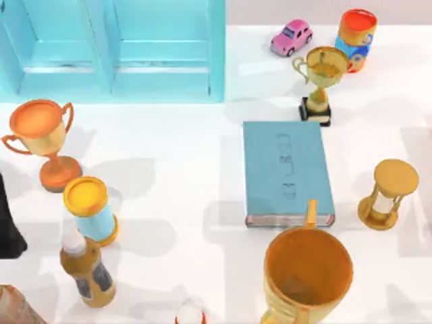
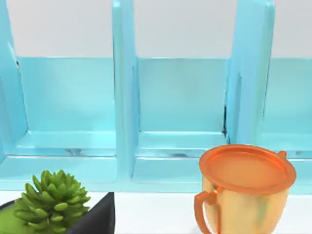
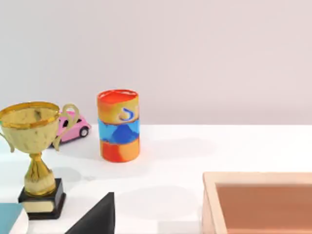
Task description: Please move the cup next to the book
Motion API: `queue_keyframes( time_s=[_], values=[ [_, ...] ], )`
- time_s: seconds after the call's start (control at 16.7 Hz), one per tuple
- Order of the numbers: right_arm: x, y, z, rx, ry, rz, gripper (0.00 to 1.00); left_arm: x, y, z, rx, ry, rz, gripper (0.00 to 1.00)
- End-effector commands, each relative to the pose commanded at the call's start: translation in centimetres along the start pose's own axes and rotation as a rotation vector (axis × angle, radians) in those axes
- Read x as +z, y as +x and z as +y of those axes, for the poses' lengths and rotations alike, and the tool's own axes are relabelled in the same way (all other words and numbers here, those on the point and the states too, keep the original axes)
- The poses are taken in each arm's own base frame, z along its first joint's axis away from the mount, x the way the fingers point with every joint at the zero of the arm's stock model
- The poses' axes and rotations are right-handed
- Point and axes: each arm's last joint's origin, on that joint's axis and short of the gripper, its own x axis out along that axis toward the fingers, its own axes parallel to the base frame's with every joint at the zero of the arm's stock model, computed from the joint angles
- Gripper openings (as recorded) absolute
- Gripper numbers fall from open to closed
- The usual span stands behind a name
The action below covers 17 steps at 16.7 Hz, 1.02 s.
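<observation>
The teal-blue book lies flat right of the table's middle, its pale page edge toward the front. A brownish-pink ribbed thing that looks like the cup is cut off by the front left corner. My left arm is a dark shape at the left edge, above that corner. A dark part of the left gripper shows low in the left wrist view, which faces the blue shelf. A dark part of the right gripper shows low in the right wrist view, well short of the gold trophy.
A big orange-gold mug stands just in front of the book and the gold trophy just behind it. An hourglass is at its right. An orange trophy, a yellow-lidded can and a bottle crowd the left.
</observation>
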Motion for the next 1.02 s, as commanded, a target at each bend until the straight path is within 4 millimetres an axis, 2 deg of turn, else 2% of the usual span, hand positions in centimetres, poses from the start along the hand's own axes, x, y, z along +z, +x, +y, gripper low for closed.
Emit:
queue_keyframes(
  time_s=[0.24,0.42,0.78,1.02],
  values=[
    [0.0,0.0,0.0,0.0,0.0,0.0,1.0,0.4,0.0,0.1,0.01,0.03,0.026,1.0],
    [0.0,0.0,0.0,0.0,0.0,0.0,1.0,2.0,0.2,0.7,0.044,0.15,0.133,1.0],
    [0.0,0.0,0.0,0.0,0.0,0.0,1.0,6.3,1.8,3.0,0.027,0.597,0.548,1.0],
    [0.0,0.0,0.0,0.0,0.0,0.0,1.0,8.2,3.6,5.5,-0.193,0.958,0.873,1.0]
  ],
)
